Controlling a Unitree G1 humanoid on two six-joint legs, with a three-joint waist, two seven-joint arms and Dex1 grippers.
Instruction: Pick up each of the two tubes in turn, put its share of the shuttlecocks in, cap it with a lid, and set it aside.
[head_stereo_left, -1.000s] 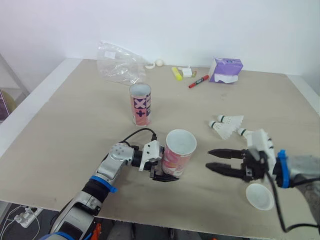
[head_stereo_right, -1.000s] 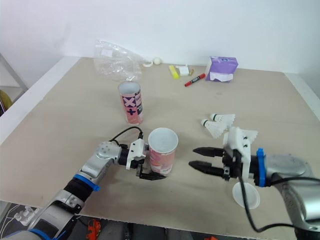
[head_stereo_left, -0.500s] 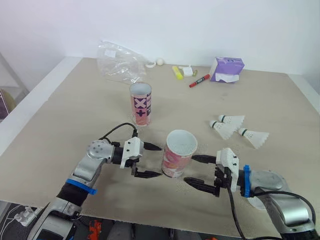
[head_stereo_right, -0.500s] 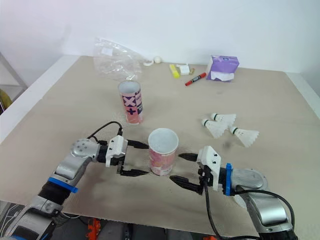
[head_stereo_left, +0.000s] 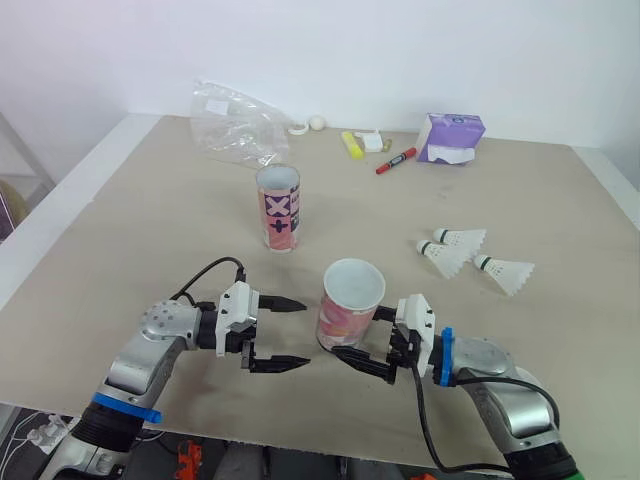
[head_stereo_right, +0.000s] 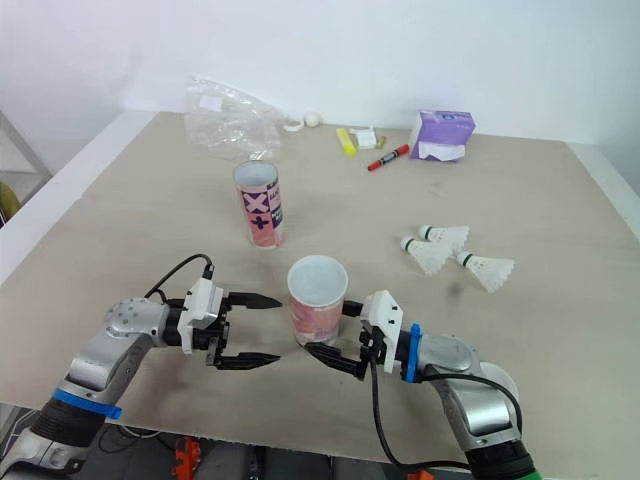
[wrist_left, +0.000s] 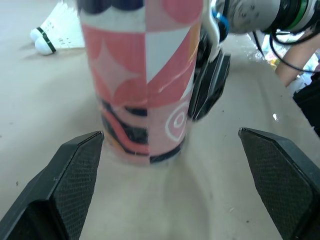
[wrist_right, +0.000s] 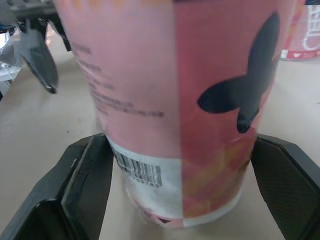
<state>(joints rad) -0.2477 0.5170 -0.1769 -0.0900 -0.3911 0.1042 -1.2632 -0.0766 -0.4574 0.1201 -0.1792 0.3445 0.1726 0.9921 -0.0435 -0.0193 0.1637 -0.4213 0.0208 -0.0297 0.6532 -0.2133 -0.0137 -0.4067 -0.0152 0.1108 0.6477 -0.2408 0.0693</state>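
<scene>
A pink patterned tube (head_stereo_left: 345, 312) stands open-topped near the table's front edge. My right gripper (head_stereo_left: 356, 333) is open, its fingers (wrist_right: 82, 187) close against both sides of the tube's base. I cannot tell if they touch it. My left gripper (head_stereo_left: 305, 332) is open, a short way left of the tube and holding nothing. A second tube (head_stereo_left: 278, 207) stands farther back. Three white shuttlecocks (head_stereo_left: 452, 240) lie together on the right. A white lid (head_stereo_right: 503, 381) peeks out from under my right forearm.
At the back of the table lie a crumpled clear plastic bag (head_stereo_left: 235, 125), a purple box (head_stereo_left: 452, 138), a red marker (head_stereo_left: 397, 162) and a yellow highlighter (head_stereo_left: 353, 147). The front edge of the table (head_stereo_left: 300, 455) runs just below both arms.
My left gripper let go of the near tube and drew back to the left. My right gripper came in from the right until its fingers flanked the tube.
</scene>
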